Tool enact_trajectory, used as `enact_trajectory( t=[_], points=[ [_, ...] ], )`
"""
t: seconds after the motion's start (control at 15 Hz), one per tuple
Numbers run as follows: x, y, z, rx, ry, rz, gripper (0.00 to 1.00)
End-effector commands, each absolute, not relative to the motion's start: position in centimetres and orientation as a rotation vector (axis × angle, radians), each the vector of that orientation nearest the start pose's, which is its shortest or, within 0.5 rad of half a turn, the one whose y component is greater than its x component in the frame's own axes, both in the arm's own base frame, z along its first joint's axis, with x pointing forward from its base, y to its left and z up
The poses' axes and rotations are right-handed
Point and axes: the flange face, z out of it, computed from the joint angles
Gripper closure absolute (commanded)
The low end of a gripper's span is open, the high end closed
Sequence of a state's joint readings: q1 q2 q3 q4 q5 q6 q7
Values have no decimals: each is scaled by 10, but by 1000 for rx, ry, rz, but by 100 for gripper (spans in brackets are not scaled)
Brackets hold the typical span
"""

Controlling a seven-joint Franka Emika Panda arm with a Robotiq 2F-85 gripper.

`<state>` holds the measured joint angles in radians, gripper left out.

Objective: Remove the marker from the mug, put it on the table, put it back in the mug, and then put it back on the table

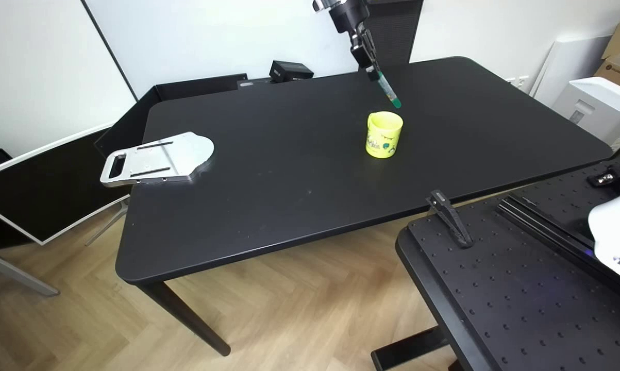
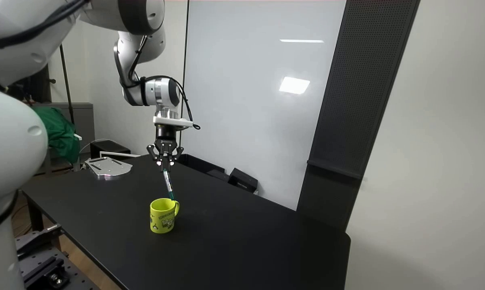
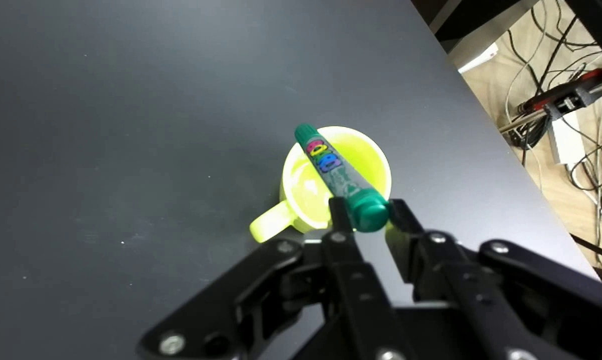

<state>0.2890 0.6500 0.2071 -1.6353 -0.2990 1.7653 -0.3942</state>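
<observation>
- A pale whiteboard (image 2: 258, 112) stands beyond the far edge of the black table (image 1: 248, 206), a dark perforated panel (image 2: 371, 76) to its right.
- At the table's left end in an exterior view lies a silvery plate (image 1: 178, 149), its slotted handle jutting over the edge.
- The yellow-green mug (image 1: 383, 143), printed with small figures, stands upright on the table, well to the right of the plate.
- The arm (image 2: 153, 46) comes in from the near left in an exterior view, bends at a raised joint, then drops through the wrist so that the gripper (image 3: 368, 207) points down.
- The gripper is clamped on the green upper end of the marker (image 3: 336, 167).
- The marker hangs tilted in the air, out of the mug, its lower green end near the rim and clear of the table.
</observation>
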Motion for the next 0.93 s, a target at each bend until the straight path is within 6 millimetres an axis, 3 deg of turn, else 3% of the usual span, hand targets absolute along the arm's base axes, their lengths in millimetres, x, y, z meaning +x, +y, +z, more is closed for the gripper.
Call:
enact_trajectory(
  t=[0.0, 0.33, 0.87],
  points=[
    [570, 237, 235, -2882, -1439, 765, 94],
    [578, 193, 222, -2940, -1275, 730, 94],
    [578, 113, 166, -2952, -930, 650, 94]
  ],
)
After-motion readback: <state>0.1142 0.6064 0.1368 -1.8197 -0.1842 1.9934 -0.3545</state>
